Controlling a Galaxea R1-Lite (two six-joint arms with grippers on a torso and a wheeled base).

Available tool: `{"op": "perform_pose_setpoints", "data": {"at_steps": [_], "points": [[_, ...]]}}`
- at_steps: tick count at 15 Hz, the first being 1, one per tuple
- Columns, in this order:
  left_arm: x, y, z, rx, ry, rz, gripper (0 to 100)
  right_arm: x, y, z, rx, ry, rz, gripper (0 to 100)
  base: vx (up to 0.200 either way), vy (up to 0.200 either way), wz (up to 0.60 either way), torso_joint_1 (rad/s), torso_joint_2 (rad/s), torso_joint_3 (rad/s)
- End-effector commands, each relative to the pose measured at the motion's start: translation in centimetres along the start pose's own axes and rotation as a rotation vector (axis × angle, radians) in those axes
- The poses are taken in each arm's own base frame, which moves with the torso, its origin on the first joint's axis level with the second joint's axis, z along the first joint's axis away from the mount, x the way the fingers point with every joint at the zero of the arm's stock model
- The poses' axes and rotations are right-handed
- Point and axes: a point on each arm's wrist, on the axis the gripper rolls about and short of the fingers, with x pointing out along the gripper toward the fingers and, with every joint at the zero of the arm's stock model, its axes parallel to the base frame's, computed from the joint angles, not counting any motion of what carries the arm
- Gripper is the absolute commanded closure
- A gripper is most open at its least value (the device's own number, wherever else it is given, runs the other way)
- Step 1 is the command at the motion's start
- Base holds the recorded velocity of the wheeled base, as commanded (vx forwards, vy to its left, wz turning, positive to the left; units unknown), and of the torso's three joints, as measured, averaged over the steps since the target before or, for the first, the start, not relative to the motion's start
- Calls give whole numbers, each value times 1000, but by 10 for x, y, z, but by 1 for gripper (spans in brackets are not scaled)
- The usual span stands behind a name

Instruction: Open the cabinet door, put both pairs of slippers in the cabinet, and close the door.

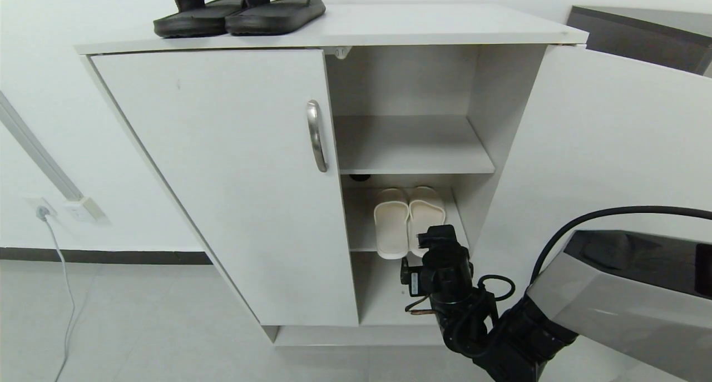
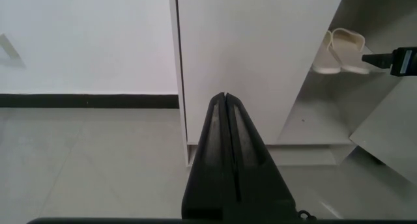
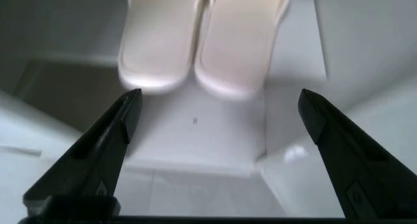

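Note:
The white cabinet (image 1: 222,176) has its right door (image 1: 601,148) swung open and its left door shut. A pair of white slippers (image 1: 409,221) lies side by side on the middle shelf inside, heels overhanging the shelf edge; the white slippers (image 3: 205,38) sit just beyond my right gripper. The right gripper (image 1: 434,238) hangs in front of them, open and empty, its fingers (image 3: 107,146) spread wide. A pair of black slippers (image 1: 239,9) rests on the cabinet top at the left. My left gripper (image 2: 225,100) is shut and empty, low, facing the closed left door (image 2: 254,55).
The upper shelf (image 1: 411,145) and the bottom compartment (image 1: 384,298) are bare. A metal handle (image 1: 316,136) runs down the left door's edge. A wall socket with a cable (image 1: 41,211) sits at the far left. Grey floor tiles stretch in front.

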Motion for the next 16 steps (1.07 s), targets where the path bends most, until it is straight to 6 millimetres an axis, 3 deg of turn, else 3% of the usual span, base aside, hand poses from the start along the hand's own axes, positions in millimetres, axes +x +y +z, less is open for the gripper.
{"op": "perform_pose_setpoints", "data": {"at_steps": [1,16], "points": [[0,0,0,1,1,2,100,0,0,0,-1,1,1,0,0,0,0,0,0,0],[0,0,0,4,3,-5,100,-11,1,-7,-16,-12,21,0,0,0,0,0,0,0]]}}
